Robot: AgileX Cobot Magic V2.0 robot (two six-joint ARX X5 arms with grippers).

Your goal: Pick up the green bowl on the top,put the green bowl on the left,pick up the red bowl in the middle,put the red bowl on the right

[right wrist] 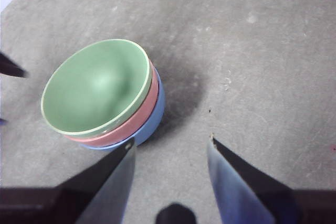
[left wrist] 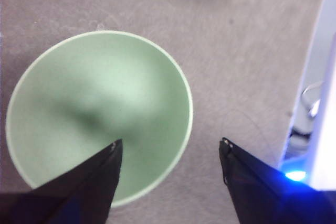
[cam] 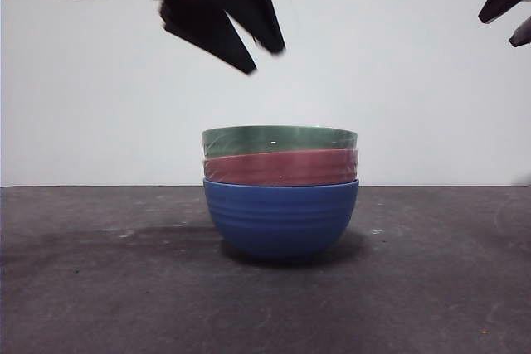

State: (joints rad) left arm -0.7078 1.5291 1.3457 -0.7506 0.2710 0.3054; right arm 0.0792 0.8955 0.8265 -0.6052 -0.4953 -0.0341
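The green bowl [cam: 280, 140] sits on top of a stack of three, with the red bowl [cam: 281, 167] under it and a blue bowl [cam: 281, 217] at the bottom. My left gripper [cam: 265, 55] hangs open above the stack's left side. In the left wrist view the left gripper [left wrist: 170, 148] straddles the green bowl's [left wrist: 100, 114] rim from above, apart from it. My right gripper [right wrist: 169, 148] is open and empty, high at the right [cam: 508, 2]. The right wrist view shows the green bowl [right wrist: 97, 85] nested in the red bowl [right wrist: 142, 114].
The stack stands in the middle of a dark grey table [cam: 99, 288] before a plain white wall. The blue bowl [right wrist: 156, 109] shows as a thin edge in the right wrist view. A white device with a blue light [left wrist: 294, 176] shows in the left wrist view.
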